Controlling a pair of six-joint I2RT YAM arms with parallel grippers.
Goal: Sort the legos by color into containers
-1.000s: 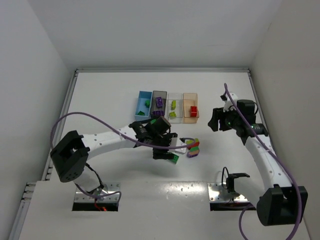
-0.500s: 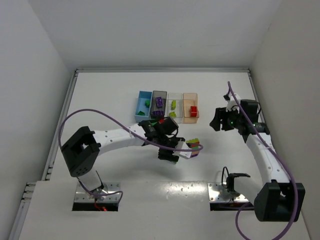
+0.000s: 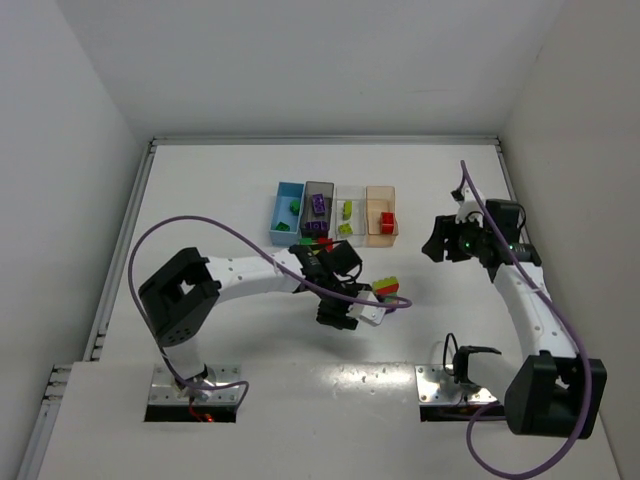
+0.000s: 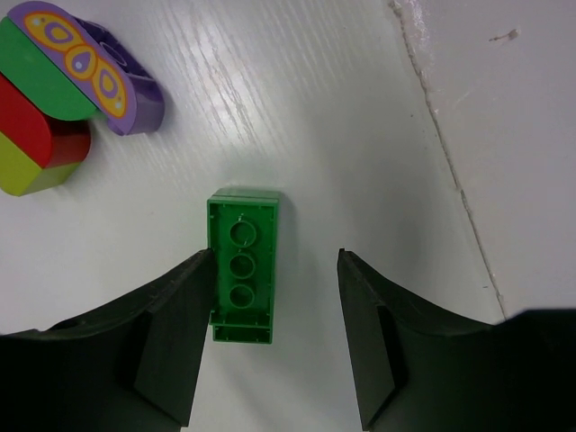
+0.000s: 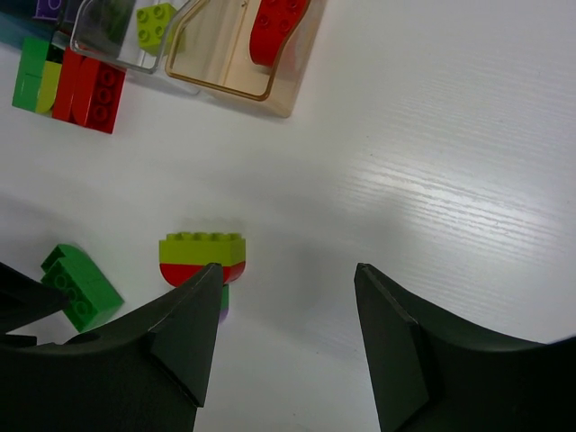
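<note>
The left gripper (image 4: 274,270) is being held low over the table (image 4: 360,90) with its fingers spread apart. A green brick (image 4: 243,270) is being straddled between them, studs down. Its long side is lying right at one finger, though contact cannot be told, and a strip of bare surface is being left open between its other side and the second finger. A stack of bricks (image 4: 63,90) in purple, green, red and yellow-green is lying apart from the green brick, with bare table between them. On the opposite side of the gripper a seam (image 4: 441,144) in the table is running past. The right gripper (image 5: 288,333) is being held above the right part of the table with its fingers wide apart, and mostly bare white surface is being framed between them. Farther back, the blue bin (image 3: 278,212), dark grey bin (image 3: 319,184), clear bin (image 3: 350,188) and tan-orange bin (image 3: 381,188) are being shown side by side in a row. A red brick (image 5: 274,22) is lying in the tan-orange bin and a yellow-green brick (image 5: 155,20) in the clear one. A loose red brick (image 5: 90,90) is lying just outside the bins' near edges.
</note>
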